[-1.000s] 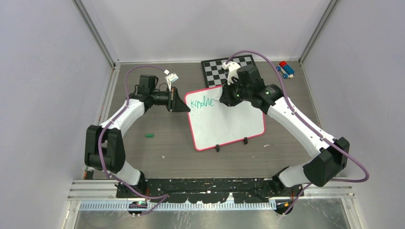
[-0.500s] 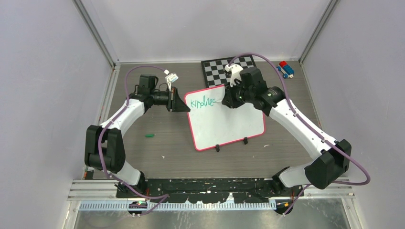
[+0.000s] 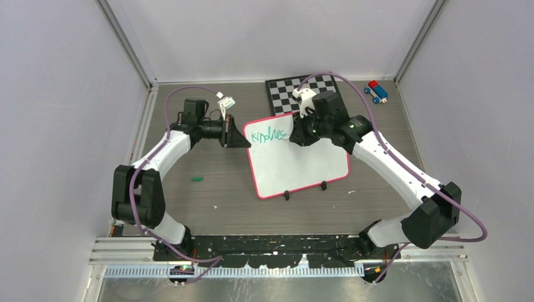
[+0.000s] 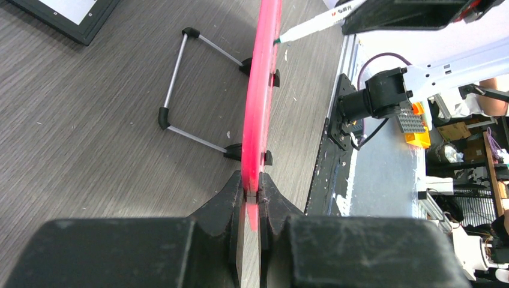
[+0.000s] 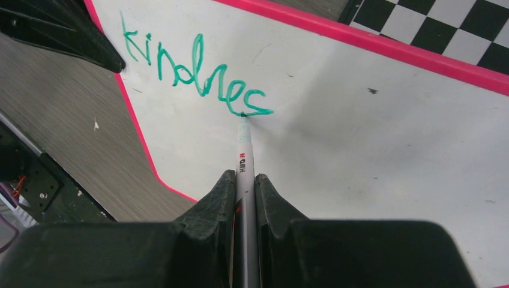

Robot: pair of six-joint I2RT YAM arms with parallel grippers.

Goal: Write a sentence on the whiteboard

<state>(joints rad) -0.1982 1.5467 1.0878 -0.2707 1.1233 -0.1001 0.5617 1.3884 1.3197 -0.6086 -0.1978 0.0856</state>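
One glossy white rectangular whiteboard (image 3: 302,167) with a pink-red frame stands propped on the wood-grain table (image 3: 208,189). Its long axis runs left-right and its face tilts toward the arms. Green handwritten lettering (image 5: 198,78) reads "kindnes". The left gripper (image 4: 252,195) pinches the frame's left edge. The right gripper (image 5: 245,180) pinches a grey-white marker (image 5: 243,144), whose tip touches the board.

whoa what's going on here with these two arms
The right gripper holds a marker and is writing in green on the whiteboard. The left gripper clamps its pink frame near a corner, apparently to steady it. The lettering reads "kindnes" at this point, and the marker tip touches the board at the end of the last letter.
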